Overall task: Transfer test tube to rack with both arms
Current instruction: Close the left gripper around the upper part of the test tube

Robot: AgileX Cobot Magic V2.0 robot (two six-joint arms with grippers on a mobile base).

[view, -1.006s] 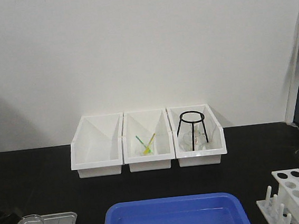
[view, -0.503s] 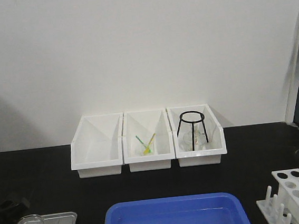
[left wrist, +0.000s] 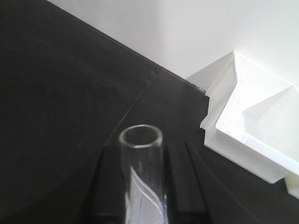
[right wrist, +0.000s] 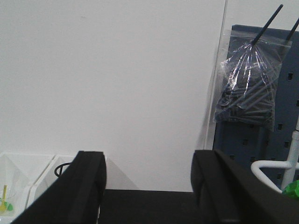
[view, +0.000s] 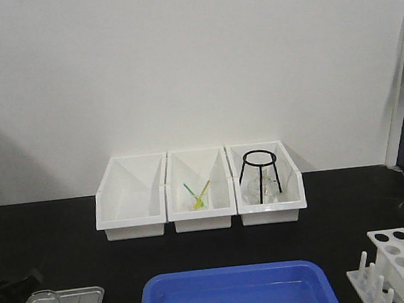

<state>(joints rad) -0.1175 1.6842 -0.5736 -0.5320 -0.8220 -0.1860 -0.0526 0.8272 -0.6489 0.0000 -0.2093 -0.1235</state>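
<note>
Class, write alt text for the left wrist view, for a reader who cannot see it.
A clear test tube stands between the black fingers of the left gripper, its open rim toward the camera. Behind lie a black table, a white bin at right, and a white wall.

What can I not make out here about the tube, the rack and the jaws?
Tube: left wrist view, bottom edge cuts off its lower end, so whether the left jaws clamp it is unclear.
Rack: front view, right and bottom edges cut it off.
Left arm: front view, dark on the dark table, cropped at the corner.
</note>
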